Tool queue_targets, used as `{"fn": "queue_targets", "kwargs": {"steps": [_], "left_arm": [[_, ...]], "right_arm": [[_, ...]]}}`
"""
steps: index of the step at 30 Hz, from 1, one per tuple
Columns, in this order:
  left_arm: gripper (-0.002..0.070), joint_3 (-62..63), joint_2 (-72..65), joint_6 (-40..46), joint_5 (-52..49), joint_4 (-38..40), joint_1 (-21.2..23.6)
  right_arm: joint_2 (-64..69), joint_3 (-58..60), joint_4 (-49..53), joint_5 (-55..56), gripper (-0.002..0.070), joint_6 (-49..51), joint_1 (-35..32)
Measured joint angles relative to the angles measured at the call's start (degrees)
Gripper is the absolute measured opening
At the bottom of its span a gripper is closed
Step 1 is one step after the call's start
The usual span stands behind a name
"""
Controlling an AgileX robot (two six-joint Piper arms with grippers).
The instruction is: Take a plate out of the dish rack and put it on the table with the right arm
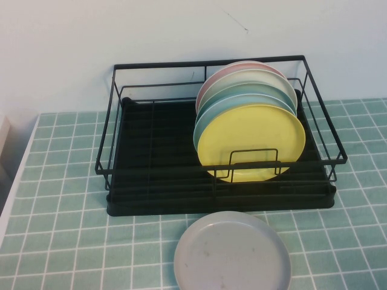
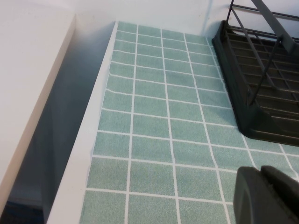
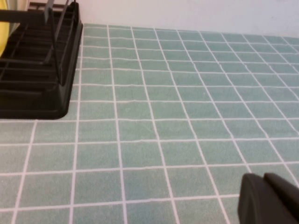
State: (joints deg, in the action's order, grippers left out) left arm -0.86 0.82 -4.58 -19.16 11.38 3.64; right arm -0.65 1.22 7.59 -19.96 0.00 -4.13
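Right hand: only a black tip shows in the right wrist view, low over bare table off the rack's right end; can't tell its state. It holds nothing I can see. Left hand: same story, a black tip over the table near its left edge, off the rack's left end; can't tell. Neither hand shows in the high view.

Rack sits toward the table's far edge, by the wall. Yellow plate stands on edge in its right half, frontmost of a stack, behind the small wire loop. Blue plate just behind it, more behind that. Grey plate lies flat at the near edge, just in front of the rack.
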Motion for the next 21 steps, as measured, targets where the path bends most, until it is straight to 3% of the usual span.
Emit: {"fn": "queue_targets", "kwargs": {"steps": [13, 21], "left_arm": [[-0.0004, 0.0, 0.0, 0.0, 0.0, 0.0, 0.0], [-0.0004, 0.0, 0.0, 0.0, 0.0, 0.0, 0.0]], "right_arm": [[0.0, 0.0, 1.75, 0.06, -0.0003, 0.0, 0.0], [0.0, 0.36, -31.77, 4.89, -0.0003, 16.31, 0.0]]}}
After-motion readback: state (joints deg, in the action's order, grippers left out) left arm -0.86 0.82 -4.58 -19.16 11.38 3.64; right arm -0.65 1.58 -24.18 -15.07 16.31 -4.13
